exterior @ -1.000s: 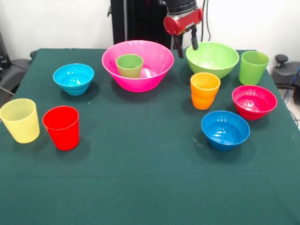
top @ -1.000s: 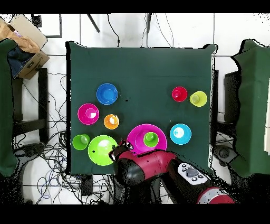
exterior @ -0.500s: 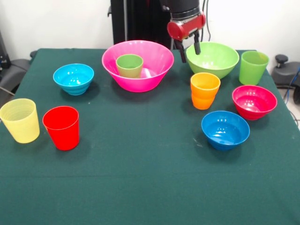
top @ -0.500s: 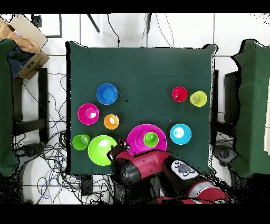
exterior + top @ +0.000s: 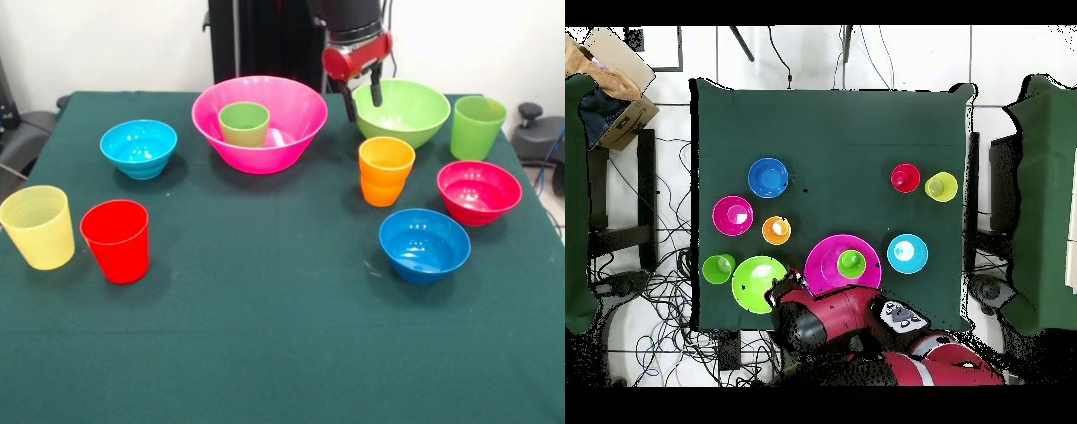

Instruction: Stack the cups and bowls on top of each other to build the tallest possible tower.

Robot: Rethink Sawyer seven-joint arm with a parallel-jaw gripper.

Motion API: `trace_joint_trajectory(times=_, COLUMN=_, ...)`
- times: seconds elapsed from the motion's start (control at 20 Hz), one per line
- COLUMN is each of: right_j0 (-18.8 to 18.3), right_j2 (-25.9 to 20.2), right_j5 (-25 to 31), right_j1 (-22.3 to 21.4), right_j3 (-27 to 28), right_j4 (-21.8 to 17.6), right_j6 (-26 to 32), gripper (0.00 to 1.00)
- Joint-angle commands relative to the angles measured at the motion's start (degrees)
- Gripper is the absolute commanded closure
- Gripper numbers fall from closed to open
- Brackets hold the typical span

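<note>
Red-cased hand (image 5: pixel 363 100) hangs with fingers spread, empty, over the lime green bowl's (image 5: pixel 402 111) left rim, beside the pink bowl (image 5: pixel 259 123).

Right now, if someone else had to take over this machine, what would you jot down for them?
Hand: open, empty, hanging at the left rim of the lime green bowl.
Done: small green cup sits inside the large pink bowl.
Loose on the table: red cup, pale yellow cup, orange cup, tall lime cup, light blue bowl, darker blue bowl, magenta bowl.
Left: likely the lime green bowl goes on next; then stack the rest.
</note>
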State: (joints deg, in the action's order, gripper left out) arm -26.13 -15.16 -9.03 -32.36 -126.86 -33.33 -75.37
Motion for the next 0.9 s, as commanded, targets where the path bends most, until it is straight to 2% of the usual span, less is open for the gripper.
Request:
trace_joint_trajectory(times=0.05, right_j0=1.2, right_j2=1.8, right_j5=-5.5, right_j1=3.9, right_j3=6.3, right_j4=-1.1, right_j6=-9.4, gripper=0.0)
trace_joint_trajectory(times=0.55, right_j0=2.3, right_j2=5.4, right_j5=-12.1, right_j1=9.4, right_j3=9.0, right_j4=-3.3, right_j6=-7.7, gripper=0.0)
trace_joint_trajectory(times=0.9, right_j0=4.3, right_j2=7.0, right_j5=-13.3, right_j1=10.9, right_j3=10.2, right_j4=-1.9, right_j6=-7.8, gripper=0.0)
